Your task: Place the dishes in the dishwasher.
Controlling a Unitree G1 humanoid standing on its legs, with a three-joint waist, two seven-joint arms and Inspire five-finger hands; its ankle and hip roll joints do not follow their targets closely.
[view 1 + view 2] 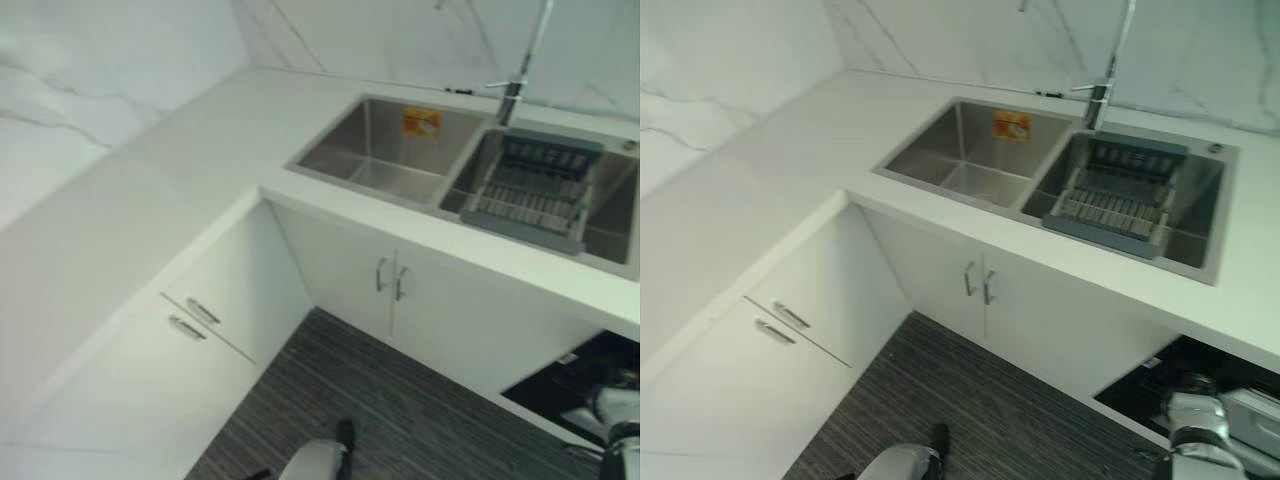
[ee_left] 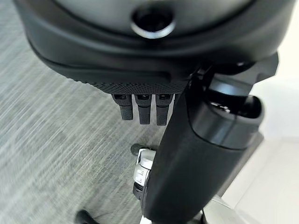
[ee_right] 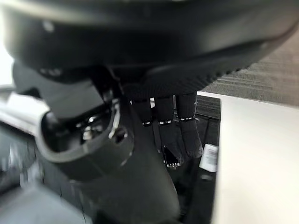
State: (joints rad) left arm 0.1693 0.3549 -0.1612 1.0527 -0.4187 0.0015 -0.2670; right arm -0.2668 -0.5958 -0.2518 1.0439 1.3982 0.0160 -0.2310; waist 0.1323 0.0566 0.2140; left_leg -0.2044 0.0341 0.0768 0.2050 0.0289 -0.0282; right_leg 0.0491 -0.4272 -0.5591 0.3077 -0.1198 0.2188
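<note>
Left hand open, empty above floor (image 1: 420, 400); right hand nearly closed by the dishwasher; sink (image 1: 390, 150) beyond.

One L-shaped white countertop (image 1: 150, 190) holds one steel double sink (image 1: 1215, 215) with two basins: the left basin (image 1: 965, 150) carries one orange sticker (image 1: 1011, 124), and the right basin holds one grey dish rack (image 1: 1118, 198). One tap (image 1: 1110, 70) rises behind the sink. Under the sink are two cabinet doors (image 1: 930, 270) with two upright handles (image 1: 975, 280). On the left run sit two doors (image 1: 820, 290) with two bar handles (image 1: 780, 322). One open dishwasher (image 1: 1180, 385) shows at the lower right.
</note>
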